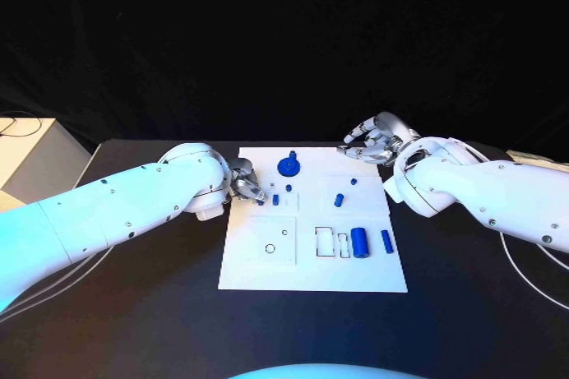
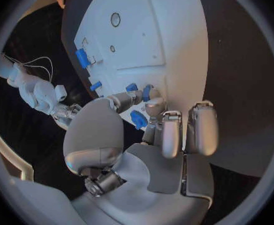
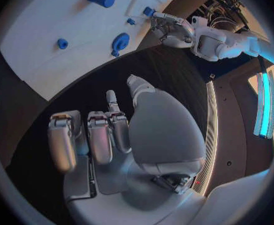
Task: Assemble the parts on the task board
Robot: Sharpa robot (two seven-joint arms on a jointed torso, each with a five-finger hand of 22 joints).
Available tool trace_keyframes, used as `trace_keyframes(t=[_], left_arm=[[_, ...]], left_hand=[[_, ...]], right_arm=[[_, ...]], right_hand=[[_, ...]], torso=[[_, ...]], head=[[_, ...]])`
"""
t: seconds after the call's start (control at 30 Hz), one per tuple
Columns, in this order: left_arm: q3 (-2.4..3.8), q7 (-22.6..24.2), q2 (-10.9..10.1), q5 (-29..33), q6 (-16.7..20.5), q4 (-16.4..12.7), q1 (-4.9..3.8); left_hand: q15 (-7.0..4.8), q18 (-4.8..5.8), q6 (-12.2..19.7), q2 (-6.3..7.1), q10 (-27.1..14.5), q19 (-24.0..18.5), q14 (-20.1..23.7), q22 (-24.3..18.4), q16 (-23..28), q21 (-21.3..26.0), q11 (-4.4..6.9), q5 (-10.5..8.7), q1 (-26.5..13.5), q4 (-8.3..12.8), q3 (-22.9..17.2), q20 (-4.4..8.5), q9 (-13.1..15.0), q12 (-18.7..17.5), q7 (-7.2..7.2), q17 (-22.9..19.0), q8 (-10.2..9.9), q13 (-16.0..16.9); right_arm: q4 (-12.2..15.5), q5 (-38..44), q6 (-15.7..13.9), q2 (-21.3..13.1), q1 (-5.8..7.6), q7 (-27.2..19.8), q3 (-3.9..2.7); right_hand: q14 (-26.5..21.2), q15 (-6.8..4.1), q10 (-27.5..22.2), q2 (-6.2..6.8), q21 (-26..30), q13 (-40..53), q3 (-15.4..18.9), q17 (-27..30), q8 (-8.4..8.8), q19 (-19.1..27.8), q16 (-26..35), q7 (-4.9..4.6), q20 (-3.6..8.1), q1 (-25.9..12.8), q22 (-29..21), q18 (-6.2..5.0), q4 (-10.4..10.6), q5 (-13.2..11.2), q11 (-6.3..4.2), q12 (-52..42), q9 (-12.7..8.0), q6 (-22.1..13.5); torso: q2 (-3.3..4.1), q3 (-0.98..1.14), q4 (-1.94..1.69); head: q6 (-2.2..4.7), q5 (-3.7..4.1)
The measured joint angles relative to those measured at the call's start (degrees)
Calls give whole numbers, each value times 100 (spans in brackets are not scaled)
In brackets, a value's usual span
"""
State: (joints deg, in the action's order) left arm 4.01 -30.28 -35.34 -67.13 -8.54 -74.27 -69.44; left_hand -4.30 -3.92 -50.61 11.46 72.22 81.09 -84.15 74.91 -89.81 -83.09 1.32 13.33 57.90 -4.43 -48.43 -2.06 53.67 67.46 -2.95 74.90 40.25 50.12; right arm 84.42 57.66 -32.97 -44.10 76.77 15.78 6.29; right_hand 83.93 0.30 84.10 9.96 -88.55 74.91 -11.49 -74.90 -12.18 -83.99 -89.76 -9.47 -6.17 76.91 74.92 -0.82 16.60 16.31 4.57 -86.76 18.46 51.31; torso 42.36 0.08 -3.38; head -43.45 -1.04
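The left hand [image 2: 134,135], nearest the lens in its own wrist view, reaches over the task board [image 1: 255,264] with its fingertips [image 2: 151,105] gathered narrowly around a small blue part [image 2: 139,119]. Whether they actually pinch it or only touch it I cannot tell. Two more small blue pegs [image 2: 132,87] lie just beyond those fingertips. A wheel-shaped blue piece [image 1: 289,164] stands a little further out, between the two hands. A thick blue cylinder [image 1: 359,242] and a slim blue pin [image 1: 386,240] lie well apart from the fingers, toward the robot's body.

The right hand [image 1: 377,140] hovers off the board's far corner over the black table [image 1: 142,313], its fingers curled in on nothing.

The parts look like rigid, light plastic: easily knocked, likely to roll, probably smooth enough to slip. A peg is best pinched across its sides near mid-length. The wheel is best taken by its rim.
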Motion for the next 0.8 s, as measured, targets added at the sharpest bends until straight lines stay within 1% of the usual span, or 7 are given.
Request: trace_keyframes(t=[0.07, 0.2, 0.23, 0.3, 0.37, 0.4, 0.8], left_arm=[[0, 0, 0, 1, -2, 0, 0], [0, 0, 0, 1, -5, 0, -1], [0, 0, -1, 1, -5, -1, -1], [0, 0, -2, 1, -7, -4, -1], [-1, 2, -3, 0, -8, -8, 0], [-1, 3, -4, -1, -8, -11, 0], [-6, 8, -48, -40, -13, -63, 7]], left_hand=[[0, 0, -7, 0, 10, 0, 0, 0, 0, 0, 10, 0, 0, 42, 6, 0, -7, 0, 15, 0, 0, 0], [-21, 0, 2, 12, 19, 3, 20, 0, 0, 0, 19, 3, 28, 41, 6, 3, -30, 0, 39, 0, -46, 2], [-21, 0, 1, 23, 19, 20, 20, 0, 0, 0, 19, 50, 61, 41, 6, 20, -42, 0, 40, 0, -47, 2], [-21, 0, 1, 31, 19, 20, 20, 0, 0, 0, 19, 223, 92, 26, -9, 20, -41, 0, 40, 0, -47, 1], [-21, 0, 1, 32, 19, 20, 20, 0, 0, 0, 19, 332, 93, 0, -35, 20, -28, 0, 40, 0, -47, -8], [-21, 0, 1, 39, 19, 20, 20, 0, 0, 0, 19, 353, 101, -1, -37, 20, -22, 0, 40, 0, -48, -11], [-20, 0, 5, 45, 19, 20, 21, 0, 0, 0, 19, 397, 106, -8, -44, 20, -20, -1, 36, 0, -23, -12]], right_arm=[[2, 0, 0, 0, 0, 0, 0], [8, 1, 0, 0, 0, 0, 0], [9, 1, 0, 0, 0, 0, 0], [13, 1, 0, -1, 0, 0, 0], [15, 1, 0, -1, 0, 0, 0], [16, 1, 0, -2, 0, 0, 0], [14, 1, 0, -1, 0, 0, 0]], right_hand=[[0, 0, 0, 0, 0, 0, 0, 0, 0, 0, 0, 0, 0, 0, 0, 0, 0, 0, 0, 0, 0, 0], [0, 0, 0, 0, 0, 0, 0, 0, 0, 0, 0, 0, 0, 0, -1, 0, 0, 0, 0, 0, 0, 0], [0, 0, 0, 0, 0, 0, 0, 0, 0, 0, 0, 0, 0, 0, 0, 0, 0, 0, 0, 0, 0, 0], [0, 0, 0, 0, 0, 0, 0, 0, 0, 0, 0, 0, 0, 0, -1, -1, 0, 0, 0, 0, 0, 0], [0, 0, 0, 0, 0, 0, 0, 0, 0, 0, 0, 0, 0, 0, -1, 0, 0, 0, 0, 0, 0, 0], [0, 0, 0, 0, 0, 0, 0, 0, 0, 0, 0, 0, 0, 0, -1, 0, 0, 0, 0, 0, 0, 0], [0, 0, 0, 0, 0, -1, 0, 0, 0, 0, 0, 0, 0, 0, -1, 0, 0, 0, 0, 0, -1, 0]], torso=[[0, -1, -1], [-1, -1, -2], [-1, -2, -3], [-2, -1, -4], [-4, -4, -4], [-4, -5, -5], [-9, -9, -10]], head=[[-5, 0], [-10, 1], [-10, 1], [-12, -2], [-14, -4], [-14, -4], [-16, -16]])
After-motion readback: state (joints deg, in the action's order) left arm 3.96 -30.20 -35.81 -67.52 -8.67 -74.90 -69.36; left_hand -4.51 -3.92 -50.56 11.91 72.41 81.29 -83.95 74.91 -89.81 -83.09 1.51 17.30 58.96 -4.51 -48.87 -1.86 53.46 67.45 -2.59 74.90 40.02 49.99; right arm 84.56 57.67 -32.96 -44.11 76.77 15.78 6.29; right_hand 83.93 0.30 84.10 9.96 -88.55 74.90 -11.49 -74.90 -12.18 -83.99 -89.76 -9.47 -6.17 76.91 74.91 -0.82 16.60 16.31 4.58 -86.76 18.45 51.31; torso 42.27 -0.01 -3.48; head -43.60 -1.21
